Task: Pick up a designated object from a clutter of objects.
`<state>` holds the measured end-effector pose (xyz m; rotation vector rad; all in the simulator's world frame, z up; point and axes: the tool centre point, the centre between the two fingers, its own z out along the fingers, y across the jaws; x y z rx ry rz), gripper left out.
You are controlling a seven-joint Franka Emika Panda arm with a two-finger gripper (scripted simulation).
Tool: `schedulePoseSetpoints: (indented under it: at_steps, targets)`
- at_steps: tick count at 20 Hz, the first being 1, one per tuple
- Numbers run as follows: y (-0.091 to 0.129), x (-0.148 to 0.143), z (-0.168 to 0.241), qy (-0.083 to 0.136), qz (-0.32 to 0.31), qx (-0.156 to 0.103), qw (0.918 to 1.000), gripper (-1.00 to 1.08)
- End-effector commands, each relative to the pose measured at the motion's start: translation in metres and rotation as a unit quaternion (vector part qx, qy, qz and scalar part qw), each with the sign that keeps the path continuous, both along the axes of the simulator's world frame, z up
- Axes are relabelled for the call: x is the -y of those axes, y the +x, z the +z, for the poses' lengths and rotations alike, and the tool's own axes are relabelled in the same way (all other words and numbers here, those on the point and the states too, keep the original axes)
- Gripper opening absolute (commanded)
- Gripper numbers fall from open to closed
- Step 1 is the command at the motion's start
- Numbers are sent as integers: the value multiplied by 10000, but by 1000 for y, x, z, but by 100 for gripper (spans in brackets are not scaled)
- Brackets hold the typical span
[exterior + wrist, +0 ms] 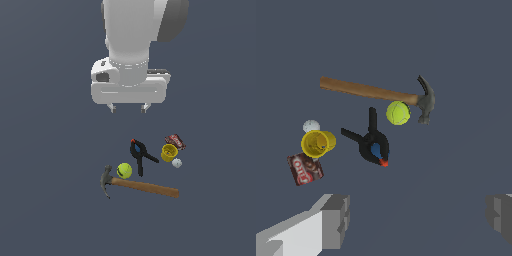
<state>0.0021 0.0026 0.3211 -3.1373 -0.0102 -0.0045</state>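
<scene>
The white robot gripper [128, 108] hangs at upper centre, jaws spread wide and empty, above the black spring clamp with splayed handles [139, 155]. The red-brown packet [305, 169] carries white lettering, unreadable.

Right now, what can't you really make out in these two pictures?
- Arm: cut off by the exterior view's top edge.
- Gripper: in the wrist view only its finger ends show, cut by the picture's edges.
- Packet: lettering too small to read.
- Cup: what's inside is unclear.
- Clamp: black, its jaw shape is hard to tell.
</scene>
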Motion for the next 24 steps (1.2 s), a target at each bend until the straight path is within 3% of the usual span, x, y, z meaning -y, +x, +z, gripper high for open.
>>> schedulePoseSetpoints:
  at_steps: [1,11,24]
  targets:
    - [0,0,0,0,0,0,10000,100]
    - [-2,-23,-11,139,169,-84,9997,100]
    - [10,-28,-53,65,740,-63,9972,100]
